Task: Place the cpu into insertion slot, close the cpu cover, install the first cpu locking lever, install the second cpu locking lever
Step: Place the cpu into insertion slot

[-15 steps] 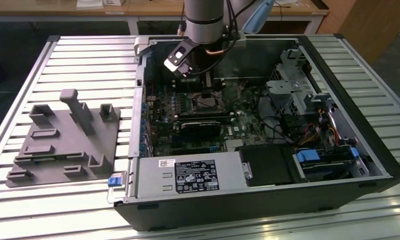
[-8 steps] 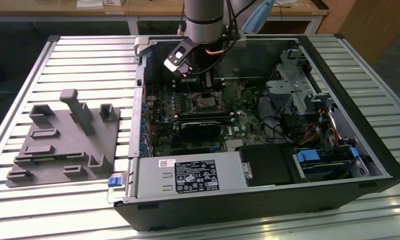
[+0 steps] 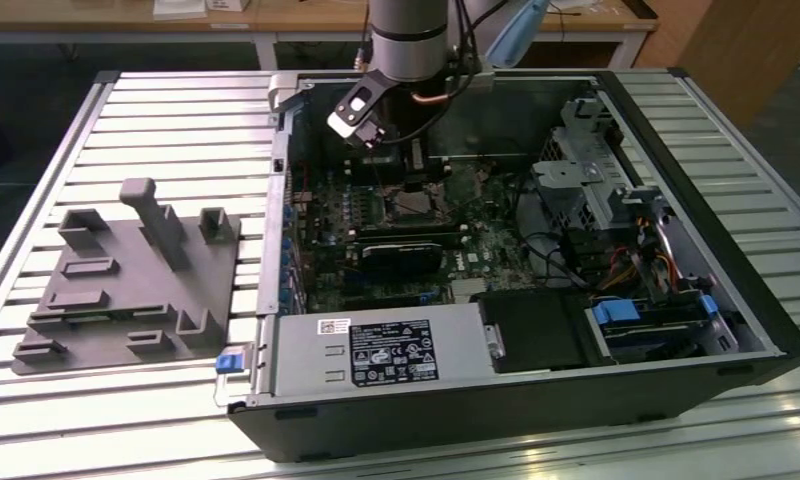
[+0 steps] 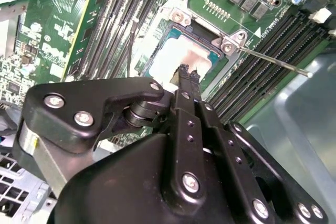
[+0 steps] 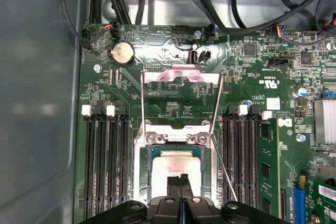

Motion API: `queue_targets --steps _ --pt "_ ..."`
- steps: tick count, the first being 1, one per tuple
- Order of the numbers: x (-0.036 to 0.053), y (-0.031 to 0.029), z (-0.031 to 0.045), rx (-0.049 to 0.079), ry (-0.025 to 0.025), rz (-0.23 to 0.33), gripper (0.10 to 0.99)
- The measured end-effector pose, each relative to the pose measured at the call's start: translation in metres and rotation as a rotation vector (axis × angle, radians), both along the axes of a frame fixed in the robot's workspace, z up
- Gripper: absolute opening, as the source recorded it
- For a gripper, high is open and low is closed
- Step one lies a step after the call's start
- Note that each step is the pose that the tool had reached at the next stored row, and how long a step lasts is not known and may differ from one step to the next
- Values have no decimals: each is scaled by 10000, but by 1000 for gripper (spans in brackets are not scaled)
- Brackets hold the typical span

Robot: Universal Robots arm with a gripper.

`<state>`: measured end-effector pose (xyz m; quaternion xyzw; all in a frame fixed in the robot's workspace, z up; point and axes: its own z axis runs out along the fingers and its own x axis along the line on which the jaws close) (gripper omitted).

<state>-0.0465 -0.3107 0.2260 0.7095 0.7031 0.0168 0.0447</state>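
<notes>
The cpu (image 5: 176,162) lies flat in its socket on the green motherboard, its pale metal top showing in both wrist views (image 4: 185,52). My gripper (image 5: 184,178) hangs right over it, fingers together with nothing between them, tips close above the chip (image 4: 185,71). The cpu cover (image 5: 181,74) stands swung open beyond the socket. One thin locking lever (image 5: 223,167) sticks out slantwise beside the socket, also seen as a long rod (image 4: 273,60). In the exterior view the gripper (image 3: 420,172) reaches down into the open computer case above the socket (image 3: 411,206).
Black memory slots (image 5: 105,166) flank the socket on both sides. A coin battery (image 5: 123,53) and black cables (image 5: 252,19) lie beyond it. A black card (image 3: 403,250), the power supply (image 3: 373,350) and drive cage (image 3: 600,180) fill the case. A grey fixture (image 3: 133,280) sits outside.
</notes>
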Motion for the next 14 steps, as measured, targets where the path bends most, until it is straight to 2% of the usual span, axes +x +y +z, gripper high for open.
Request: queue_targets --steps 14 --pt "0 0 273 -1 0 0 106"
